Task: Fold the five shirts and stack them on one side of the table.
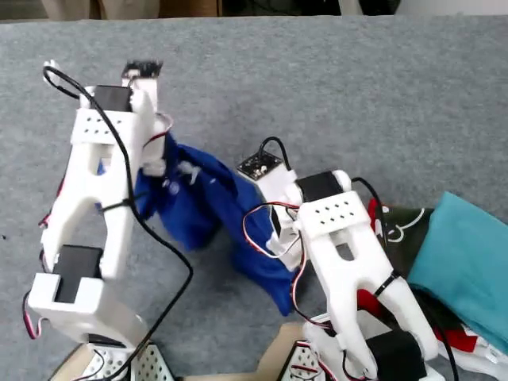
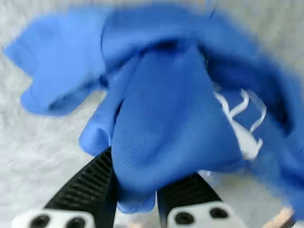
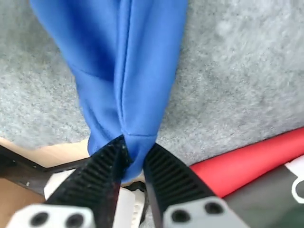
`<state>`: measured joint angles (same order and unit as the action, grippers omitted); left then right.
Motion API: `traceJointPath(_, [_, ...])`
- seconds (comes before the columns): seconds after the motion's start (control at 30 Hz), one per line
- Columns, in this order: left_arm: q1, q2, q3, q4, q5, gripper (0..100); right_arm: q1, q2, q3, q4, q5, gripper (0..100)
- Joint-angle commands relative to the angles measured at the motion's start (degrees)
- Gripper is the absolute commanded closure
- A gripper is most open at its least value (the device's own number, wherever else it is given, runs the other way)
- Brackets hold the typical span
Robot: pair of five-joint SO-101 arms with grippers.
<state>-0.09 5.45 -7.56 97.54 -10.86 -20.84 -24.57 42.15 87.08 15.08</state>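
Blue crumpled cloth shirt (image 1: 202,208): bunched on the table between the two arms, gripped at two places
Left gripper (image 2: 135,190): black ribbed fingers pinched on a thick fold of the blue shirt, near its white print
Right gripper (image 3: 133,159): fingers narrow, clamped on a seamed edge of the same shirt
Grey felt-like table cover (image 1: 357,87): under everything
Teal shirt (image 1: 468,254): lying over a dark green garment (image 1: 405,238) and a red garment (image 3: 247,164), beside the right arm

Grey fuzzy cover (image 1: 357,87) spans whole surface; light wooden board (image 1: 274,357) at near edge.
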Motion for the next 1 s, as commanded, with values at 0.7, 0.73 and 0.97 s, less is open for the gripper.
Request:
traceJointPath(0.7, [-22.2, -35.3, 40.8, 2.7, -21.4, 98, -2.2, -0.5, -21.7, 11.4, 10.4, 82.3])
traceJointPath(0.73, [-22.5, -35.3, 41.6, 2.7, -21.4, 98, -3.8, 1.1, -24.7, 12.6, 9.6, 82.2])
traceJointPath(0.97, [-23.2, -35.6, 44.7, 2.8, -21.3, 98, -13.5, 26.8, -48.6, 12.5, 1.1, 82.2])
